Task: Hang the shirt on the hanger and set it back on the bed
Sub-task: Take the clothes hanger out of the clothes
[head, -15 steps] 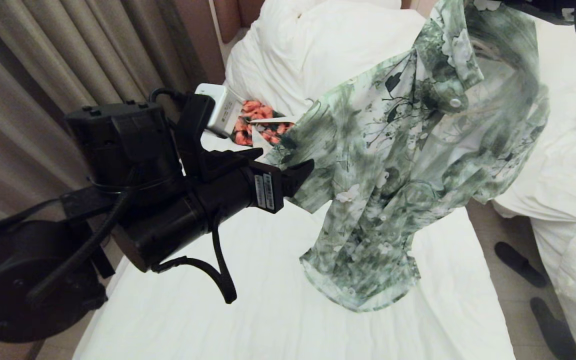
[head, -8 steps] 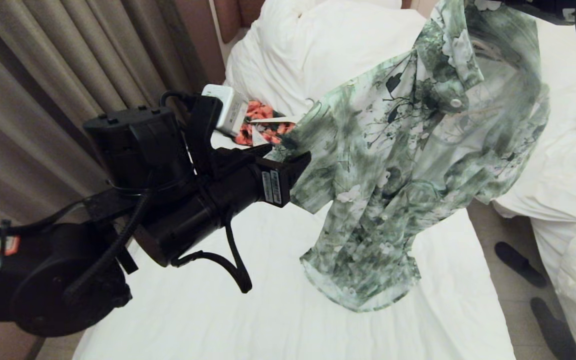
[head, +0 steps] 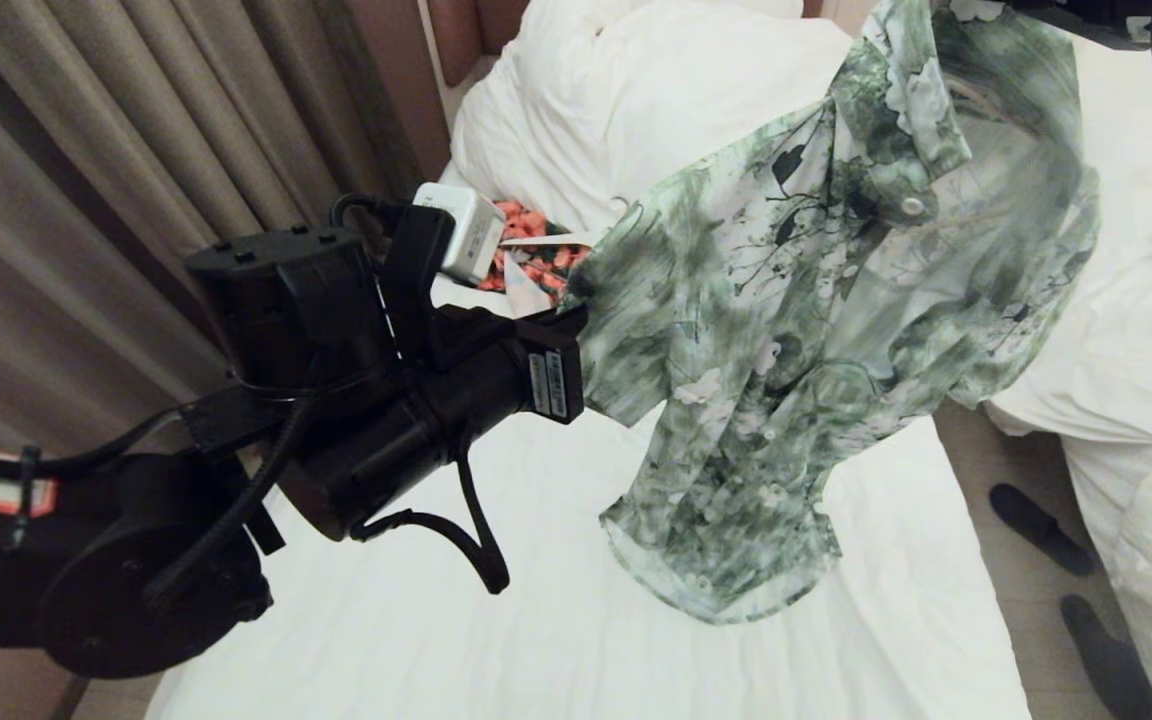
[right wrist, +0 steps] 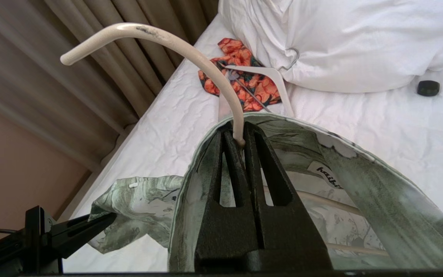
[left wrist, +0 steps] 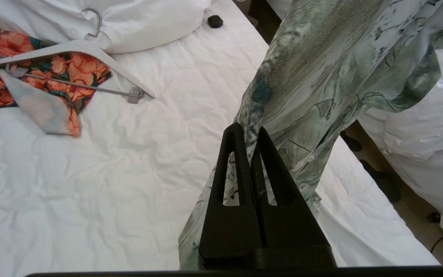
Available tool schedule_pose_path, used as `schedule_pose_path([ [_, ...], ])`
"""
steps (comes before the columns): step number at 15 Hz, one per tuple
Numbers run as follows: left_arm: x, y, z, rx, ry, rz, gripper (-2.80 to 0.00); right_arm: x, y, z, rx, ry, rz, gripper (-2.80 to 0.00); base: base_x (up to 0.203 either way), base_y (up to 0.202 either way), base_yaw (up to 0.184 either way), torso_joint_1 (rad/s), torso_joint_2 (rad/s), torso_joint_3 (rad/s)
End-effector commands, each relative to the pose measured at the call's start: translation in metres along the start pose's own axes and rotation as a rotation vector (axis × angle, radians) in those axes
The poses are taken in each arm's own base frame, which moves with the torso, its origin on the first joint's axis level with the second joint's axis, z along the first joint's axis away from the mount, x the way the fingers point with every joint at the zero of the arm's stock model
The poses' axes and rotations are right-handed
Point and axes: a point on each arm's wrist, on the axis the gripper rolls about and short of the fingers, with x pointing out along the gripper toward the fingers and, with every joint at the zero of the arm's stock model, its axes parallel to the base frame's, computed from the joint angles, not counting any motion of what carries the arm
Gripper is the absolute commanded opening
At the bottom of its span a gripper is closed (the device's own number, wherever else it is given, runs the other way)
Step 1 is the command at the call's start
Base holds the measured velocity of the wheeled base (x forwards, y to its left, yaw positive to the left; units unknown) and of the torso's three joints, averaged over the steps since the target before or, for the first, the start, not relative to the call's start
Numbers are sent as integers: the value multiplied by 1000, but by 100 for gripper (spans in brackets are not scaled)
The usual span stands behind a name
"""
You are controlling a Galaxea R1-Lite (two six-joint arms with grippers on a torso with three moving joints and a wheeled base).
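- The shirt (head: 816,330) hangs in the air above the bed (head: 536,620), its lower hem drooping onto the white sheet near the bed's right edge.
- The left gripper (left wrist: 249,132) is pinched closed on the edge of a sleeve, fabric caught between its black fingers (left wrist: 231,154).
- The right gripper (right wrist: 240,132) is clamped tight around the neck of the cream hanger (right wrist: 190,42), whose hook curves up past the collar; in the head view this gripper sits almost out of frame at the top right.
- Toward the head of the bed lie an orange floral garment (left wrist: 52,73) and a thicker white hanger (left wrist: 75,48) on top of it, just beside the bunched duvet (head: 636,90).
- A small black object (right wrist: 428,87) rests on the sheet near the duvet; only the wrist views show it.
- Curtains (head: 116,130) hang along the bed's left side.
- A second bed (head: 1146,330) with rumpled bedding stands to the right, dark slippers (head: 1041,528) on the floor between.
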Motion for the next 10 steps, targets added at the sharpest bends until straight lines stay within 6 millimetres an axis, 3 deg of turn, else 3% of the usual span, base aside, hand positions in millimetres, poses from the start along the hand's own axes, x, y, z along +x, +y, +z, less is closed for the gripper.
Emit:
schedule_pose_path([
  [1,-1,0,-2,-1,5,1,-280,1,0,0,0,2,-1,-280,0,0,0,0,0,0],
  [7,7,26,-18,0,12,88,-280,1,-1,-1,0,3,-4,-280,0,0,0,0,0,0],
  [10,7,29,-23,2,22,95,-280,2,-2,-1,-1,3,-8,-280,0,0,0,0,0,0],
])
